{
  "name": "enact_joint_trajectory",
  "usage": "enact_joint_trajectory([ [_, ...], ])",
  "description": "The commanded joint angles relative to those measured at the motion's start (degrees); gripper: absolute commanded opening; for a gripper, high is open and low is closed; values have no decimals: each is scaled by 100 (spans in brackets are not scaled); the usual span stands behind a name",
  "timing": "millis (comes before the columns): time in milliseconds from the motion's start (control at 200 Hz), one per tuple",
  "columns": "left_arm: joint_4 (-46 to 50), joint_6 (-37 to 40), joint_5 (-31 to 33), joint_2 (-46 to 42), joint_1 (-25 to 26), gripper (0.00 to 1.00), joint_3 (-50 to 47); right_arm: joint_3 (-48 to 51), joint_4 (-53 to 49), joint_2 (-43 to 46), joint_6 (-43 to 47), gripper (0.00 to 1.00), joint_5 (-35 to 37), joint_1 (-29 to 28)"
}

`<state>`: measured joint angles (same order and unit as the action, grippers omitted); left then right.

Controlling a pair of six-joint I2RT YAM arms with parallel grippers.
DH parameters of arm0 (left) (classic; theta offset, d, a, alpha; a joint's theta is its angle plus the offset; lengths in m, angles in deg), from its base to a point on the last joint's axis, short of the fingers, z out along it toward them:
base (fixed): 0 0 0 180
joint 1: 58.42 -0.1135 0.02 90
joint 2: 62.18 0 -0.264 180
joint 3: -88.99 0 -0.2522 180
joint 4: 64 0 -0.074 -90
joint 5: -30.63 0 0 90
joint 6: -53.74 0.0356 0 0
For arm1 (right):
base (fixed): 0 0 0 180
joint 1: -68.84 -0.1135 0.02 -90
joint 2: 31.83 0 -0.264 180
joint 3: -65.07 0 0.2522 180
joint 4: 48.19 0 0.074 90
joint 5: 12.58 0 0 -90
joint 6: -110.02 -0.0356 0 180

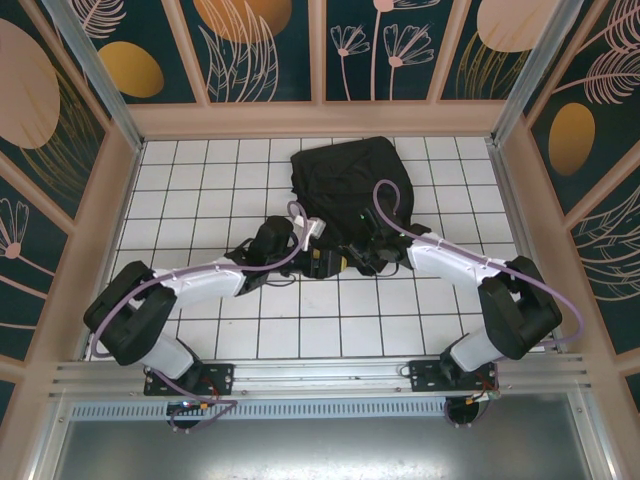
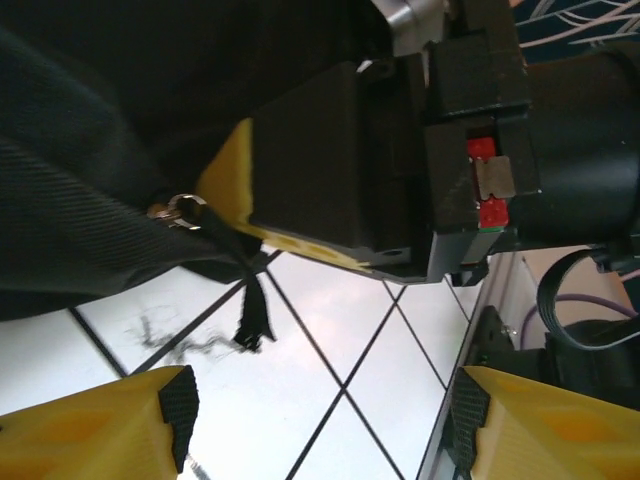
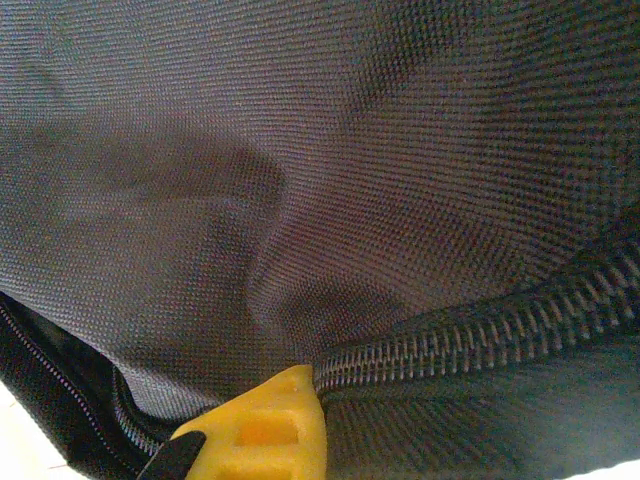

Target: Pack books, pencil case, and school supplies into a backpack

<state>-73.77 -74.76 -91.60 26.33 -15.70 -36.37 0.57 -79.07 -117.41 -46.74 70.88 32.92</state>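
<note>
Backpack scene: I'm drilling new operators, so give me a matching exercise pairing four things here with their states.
1 left gripper
2 right gripper
3 zip pull cord
4 backpack

A dangling free
B black, lying on the table
C open, nothing between its fingers
D shut, beside the zip

Pairs: 1-C, 2-D, 3-A, 4-B

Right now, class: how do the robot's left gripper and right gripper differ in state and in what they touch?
The left gripper stands open, jaws wide apart; the right gripper is shut. The left gripper hangs over the white tiled table, nothing between its fingers; the right gripper's tip lies against the black backpack beside its zip. Both have yellow fingers.
</note>
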Motion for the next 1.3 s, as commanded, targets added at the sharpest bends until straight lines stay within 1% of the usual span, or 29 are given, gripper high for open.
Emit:
enact_joint_trajectory([
  [0, -1097, -515, -508, 316, 8, 68, -125, -31, 66, -129, -118, 0, -228, 70],
  [160, -1511, -982, -718, 713, 9, 67, -148, -60, 21, -81, -135, 0, -248, 104],
  [405, -1582, -1191, -693, 932, 43, 65, -59, -25, 13, 48, -203, 0, -215, 113],
  [425, -1584, -1201, -690, 1103, 50, 65, -47, -10, 19, 46, -212, 0, -222, 112],
  [500, -1565, -1204, -696, 1216, 61, 61, 20, 27, 57, 52, -248, 0, -259, 115],
  [545, -1540, -1196, -680, 1268, 65, 60, 63, 52, 82, 52, -272, 0, -268, 103],
  [746, -1428, -1121, -605, 1405, 85, 55, 283, 97, 169, 35, -339, 0, -337, 88],
  [856, -1307, -1046, -453, 1351, 86, 55, 395, 73, 174, 7, -337, 0, -339, 59],
  [966, -1142, -984, -252, 1295, 87, 44, 477, 74, 170, -26, -346, 0, -339, 43],
  [1061, -1079, -971, -189, 1309, 87, 29, 509, 81, 166, -23, -346, 0, -330, 41],
  [1136, -1057, -966, -200, 1357, 86, 14, 494, 73, 160, -11, -346, 0, -313, 41],
  [1221, -969, -911, -199, 1331, 85, 0, 495, 49, 135, -10, -321, 0, -273, 45],
  [1296, -647, -702, -86, 1179, 83, 0, 538, 11, 32, -24, -247, 0, -181, 41],
])
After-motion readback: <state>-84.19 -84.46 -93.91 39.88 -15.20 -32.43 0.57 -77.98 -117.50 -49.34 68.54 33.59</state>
